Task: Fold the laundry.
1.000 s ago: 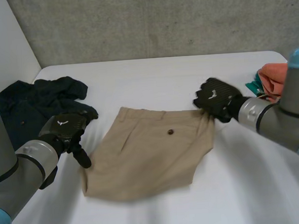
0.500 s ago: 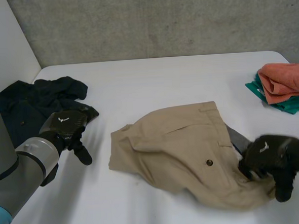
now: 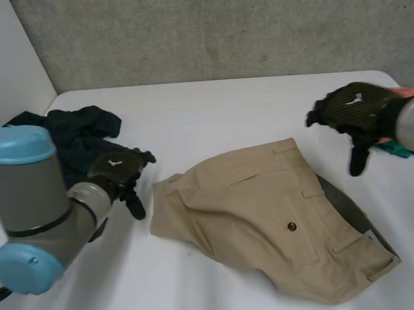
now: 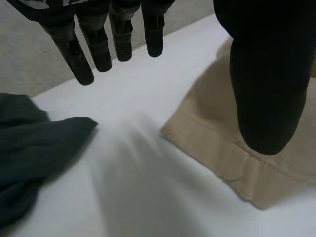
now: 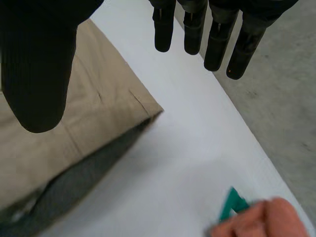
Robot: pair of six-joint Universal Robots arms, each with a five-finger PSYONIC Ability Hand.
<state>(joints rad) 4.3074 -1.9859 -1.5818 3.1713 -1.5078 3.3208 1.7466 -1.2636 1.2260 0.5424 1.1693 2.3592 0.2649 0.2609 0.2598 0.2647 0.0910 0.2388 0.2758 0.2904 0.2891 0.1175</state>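
Observation:
Tan shorts (image 3: 266, 207) lie spread at an angle on the white table (image 3: 212, 119), waistband toward the right, a dark button on the seat. My left hand (image 3: 120, 176) hovers open just beside the shorts' left hem, holding nothing. In the left wrist view only its thumb (image 4: 266, 89) hangs over the tan hem (image 4: 222, 143). My right hand (image 3: 352, 111) is raised and open beyond the waistband's far corner. The right wrist view shows its fingers (image 5: 217, 39) spread above the waistband corner (image 5: 98, 113), apart from the cloth.
A heap of dark clothes (image 3: 72, 131) lies at the table's left, close behind my left hand, and shows as dark cloth (image 4: 34, 148) in the left wrist view. Orange cloth (image 5: 269, 219) on teal cloth (image 5: 234, 205) sits at the right edge.
My right hand dragged the shorts toward the right and near side, let go and rose to the back right. My left hand moved closer to the shorts' left hem.

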